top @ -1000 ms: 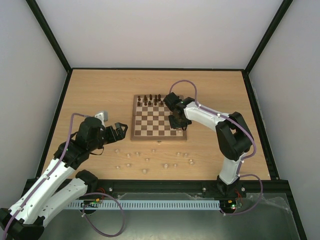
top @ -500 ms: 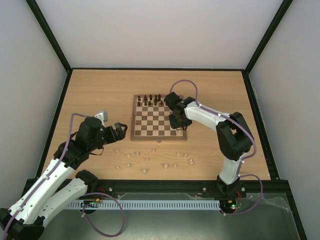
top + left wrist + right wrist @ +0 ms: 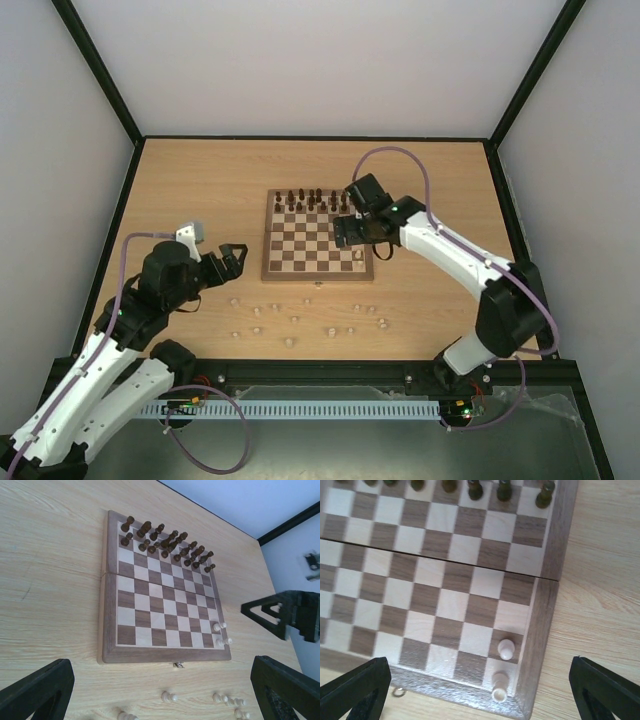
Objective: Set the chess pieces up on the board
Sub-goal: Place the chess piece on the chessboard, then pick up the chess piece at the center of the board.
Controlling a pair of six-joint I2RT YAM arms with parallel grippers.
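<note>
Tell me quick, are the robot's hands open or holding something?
Left gripper: open, holding nothing.
Right gripper: open, holding nothing.

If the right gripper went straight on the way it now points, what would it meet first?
Probably the board, near its front right corner: the open right gripper points down at it. Two pale chess pieces stand close to that line; depth is unclear.

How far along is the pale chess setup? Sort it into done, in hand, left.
Done: two pale pieces stand in the board's near right corner. In hand: nothing; right gripper and left gripper are open. Left: the loose pale pieces on the table.
</note>
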